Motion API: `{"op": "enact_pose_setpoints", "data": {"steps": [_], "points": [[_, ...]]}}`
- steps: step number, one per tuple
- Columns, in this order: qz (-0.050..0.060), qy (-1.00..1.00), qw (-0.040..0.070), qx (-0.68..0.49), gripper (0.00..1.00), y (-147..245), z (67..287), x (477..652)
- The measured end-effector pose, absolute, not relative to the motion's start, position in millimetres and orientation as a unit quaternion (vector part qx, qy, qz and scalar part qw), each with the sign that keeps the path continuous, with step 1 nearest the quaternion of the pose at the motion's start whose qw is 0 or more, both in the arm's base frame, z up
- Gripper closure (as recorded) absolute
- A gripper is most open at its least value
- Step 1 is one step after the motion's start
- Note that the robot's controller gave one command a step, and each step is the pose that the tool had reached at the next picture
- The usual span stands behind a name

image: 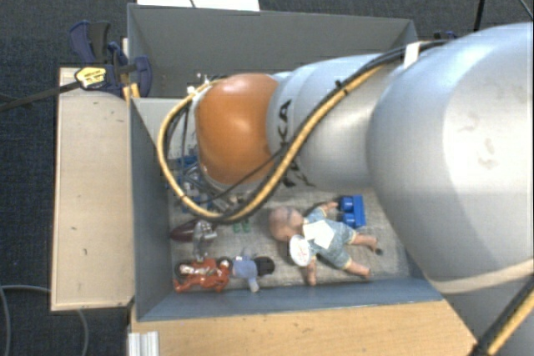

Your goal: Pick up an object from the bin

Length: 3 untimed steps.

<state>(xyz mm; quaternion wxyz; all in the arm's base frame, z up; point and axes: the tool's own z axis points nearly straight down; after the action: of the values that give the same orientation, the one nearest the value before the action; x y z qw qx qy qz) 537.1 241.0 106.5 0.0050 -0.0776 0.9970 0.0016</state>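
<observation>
Several small things lie on the floor of the grey bin, along its 6 o'clock wall. The gripper hangs under the arm's orange cover on the bin's 8 o'clock side. I cannot tell whether the claw is open or closed. A dark maroon thing lies just at its 9 o'clock. A red-and-orange toy figure lies at its 6 o'clock, next to a small blue-and-black figure. A doll in pale blue clothes lies at the gripper's 3 o'clock, with a blue block just beside the doll at its 1 o'clock.
</observation>
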Motion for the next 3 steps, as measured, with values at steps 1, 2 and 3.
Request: {"op": "enact_pose_setpoints", "data": {"steps": [1,2,3], "points": [[0.004,0.99,0.011,-0.141,0.0,258.4,78.4,551.9],[0.003,0.993,0.002,-0.117,0.0,251.6,71.2,553.1],[0.001,0.99,0.003,-0.139,0.0,257.5,78.0,553.3]]}}
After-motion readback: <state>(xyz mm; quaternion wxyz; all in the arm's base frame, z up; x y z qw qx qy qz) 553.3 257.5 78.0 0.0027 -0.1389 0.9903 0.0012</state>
